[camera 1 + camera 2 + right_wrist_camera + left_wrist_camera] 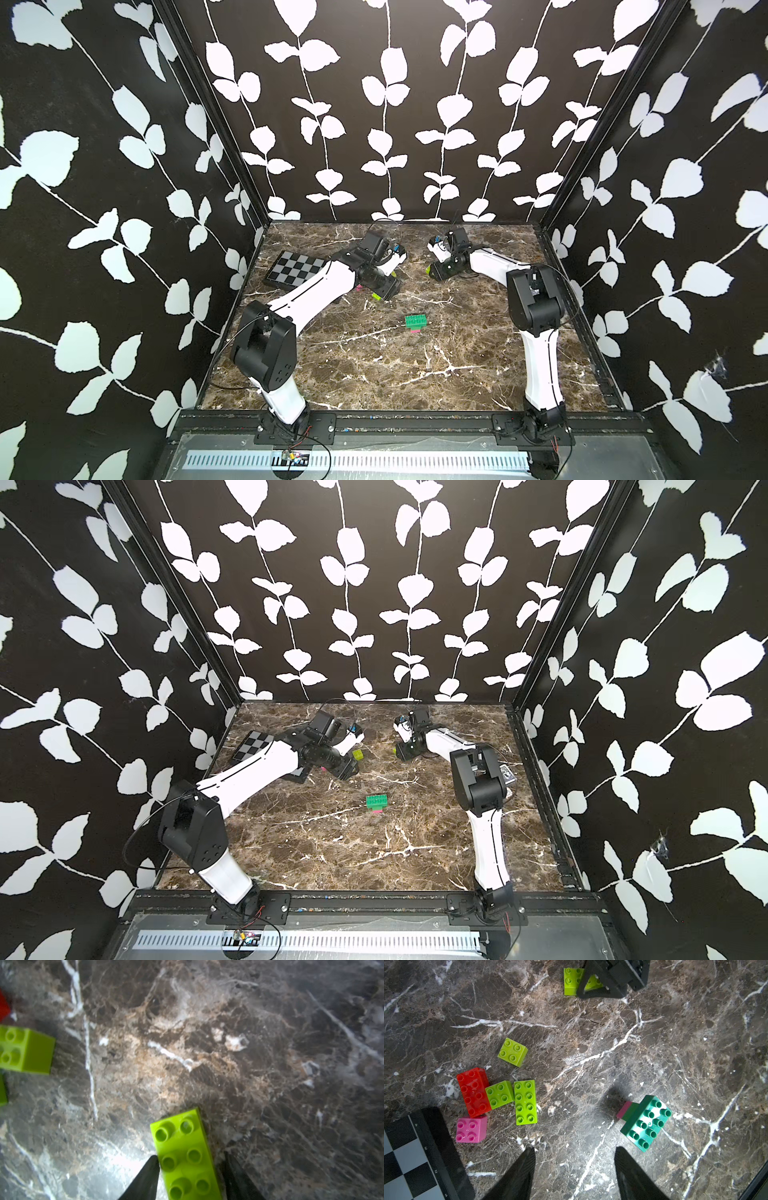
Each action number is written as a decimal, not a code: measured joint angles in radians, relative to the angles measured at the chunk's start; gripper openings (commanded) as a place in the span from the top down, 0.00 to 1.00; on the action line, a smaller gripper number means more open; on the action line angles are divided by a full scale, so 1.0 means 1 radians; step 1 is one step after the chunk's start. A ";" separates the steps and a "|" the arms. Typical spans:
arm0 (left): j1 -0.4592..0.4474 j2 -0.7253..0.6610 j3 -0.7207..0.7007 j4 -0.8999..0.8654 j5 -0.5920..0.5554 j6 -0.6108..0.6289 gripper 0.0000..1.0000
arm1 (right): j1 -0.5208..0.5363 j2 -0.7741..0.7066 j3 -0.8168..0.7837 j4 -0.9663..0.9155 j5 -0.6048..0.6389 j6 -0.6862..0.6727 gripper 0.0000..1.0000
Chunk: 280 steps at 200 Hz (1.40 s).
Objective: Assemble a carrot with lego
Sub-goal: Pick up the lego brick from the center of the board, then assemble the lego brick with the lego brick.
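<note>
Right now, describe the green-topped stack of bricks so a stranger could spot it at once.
On the marble table, look near the middle, well clear of the checkered board. The stack stands alone there: an eight-stud dark green brick on top, a pink piece peeking out beneath. No other brick in view is dark green.
</note>
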State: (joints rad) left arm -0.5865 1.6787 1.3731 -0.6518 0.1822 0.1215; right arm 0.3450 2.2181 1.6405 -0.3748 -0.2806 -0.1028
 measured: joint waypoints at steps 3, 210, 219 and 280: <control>0.000 0.000 -0.002 0.000 0.000 0.000 0.36 | 0.000 0.003 0.004 -0.002 0.000 -0.001 0.53; 0.167 -0.357 -0.271 0.019 0.069 -0.133 0.36 | 0.160 -0.458 -0.253 -0.168 -0.300 -0.731 0.74; 0.174 -0.366 -0.271 0.019 0.064 -0.134 0.36 | 0.186 -0.453 -0.256 -0.189 -0.289 -0.756 0.74; 0.185 -0.385 -0.296 0.018 0.034 -0.134 0.36 | 0.289 -0.401 -0.254 -0.312 -0.209 -0.856 0.78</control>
State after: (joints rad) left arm -0.4019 1.2934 1.0775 -0.6342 0.2165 -0.0124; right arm 0.6338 1.8172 1.3865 -0.6872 -0.4900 -0.9585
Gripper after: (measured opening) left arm 0.638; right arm 0.322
